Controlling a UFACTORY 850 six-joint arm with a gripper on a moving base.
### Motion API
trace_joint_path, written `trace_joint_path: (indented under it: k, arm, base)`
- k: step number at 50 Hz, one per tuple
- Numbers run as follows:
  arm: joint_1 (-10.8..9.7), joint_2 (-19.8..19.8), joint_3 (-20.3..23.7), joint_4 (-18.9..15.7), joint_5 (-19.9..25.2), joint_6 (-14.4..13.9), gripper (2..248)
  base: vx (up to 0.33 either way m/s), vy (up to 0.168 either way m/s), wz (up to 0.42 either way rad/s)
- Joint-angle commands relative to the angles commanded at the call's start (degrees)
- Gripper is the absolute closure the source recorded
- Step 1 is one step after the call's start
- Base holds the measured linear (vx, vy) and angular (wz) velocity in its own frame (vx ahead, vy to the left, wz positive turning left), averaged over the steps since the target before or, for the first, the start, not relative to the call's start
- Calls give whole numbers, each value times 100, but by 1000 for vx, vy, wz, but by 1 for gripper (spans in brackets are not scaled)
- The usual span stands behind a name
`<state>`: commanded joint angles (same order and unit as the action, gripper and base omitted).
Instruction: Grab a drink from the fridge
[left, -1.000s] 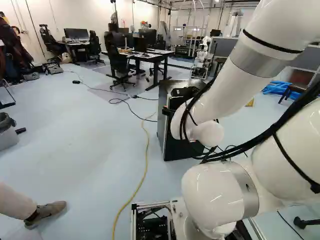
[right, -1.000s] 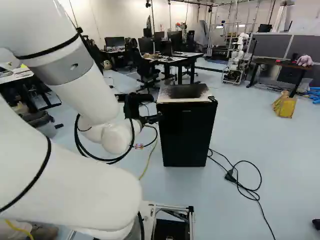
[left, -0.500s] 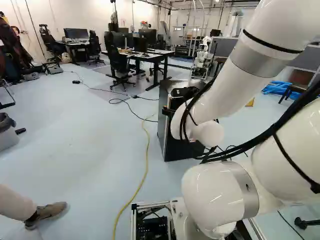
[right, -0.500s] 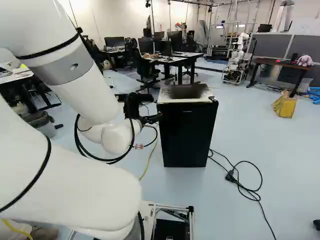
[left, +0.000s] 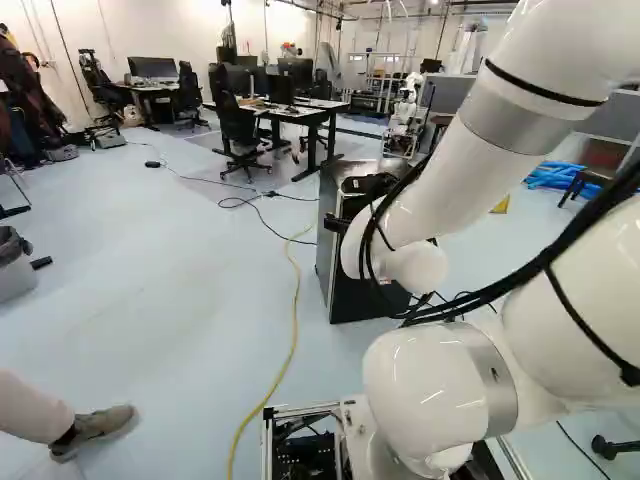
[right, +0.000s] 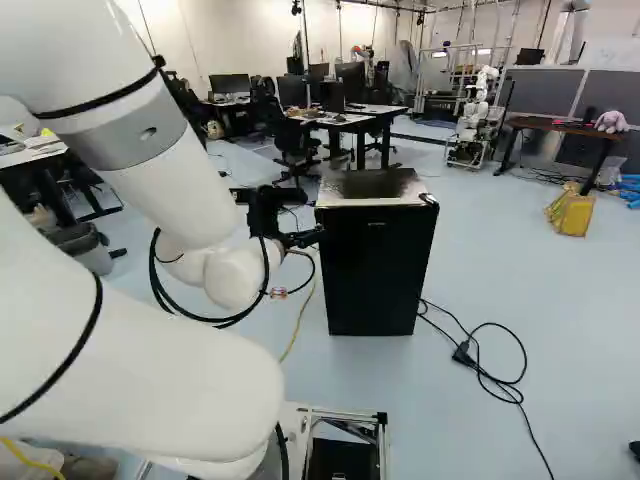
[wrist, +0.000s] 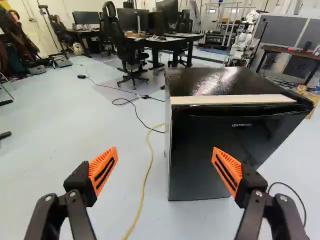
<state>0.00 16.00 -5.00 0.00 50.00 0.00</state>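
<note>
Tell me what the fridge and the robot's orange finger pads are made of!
The fridge looks like glossy metal: its top shines back the light, though the door might be plastic. The orange pads look like matte rubber or plastic, with slots.

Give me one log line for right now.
Gripper: open, empty | Fridge: ahead, door shut | Drink: none visible | Yellow cable: beside fridge | Stage: door not yet opened

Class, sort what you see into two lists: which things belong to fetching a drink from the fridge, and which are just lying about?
Part of the job:
- black fridge, door shut
- white arm
- its fingers, standing open

Just lying about:
- yellow cable on the floor
- bin
- office chair
- yellow bundle
</note>
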Motion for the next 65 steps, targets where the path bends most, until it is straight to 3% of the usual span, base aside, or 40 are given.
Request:
trace_joint_path:
  k: [23, 65]
  arm:
    - [53, 0, 0, 116, 0, 0, 3]
    - [521, -149, -127, 1005, 218, 0, 3]
  base:
    - [0, 0, 0]
    - [0, 0, 0]
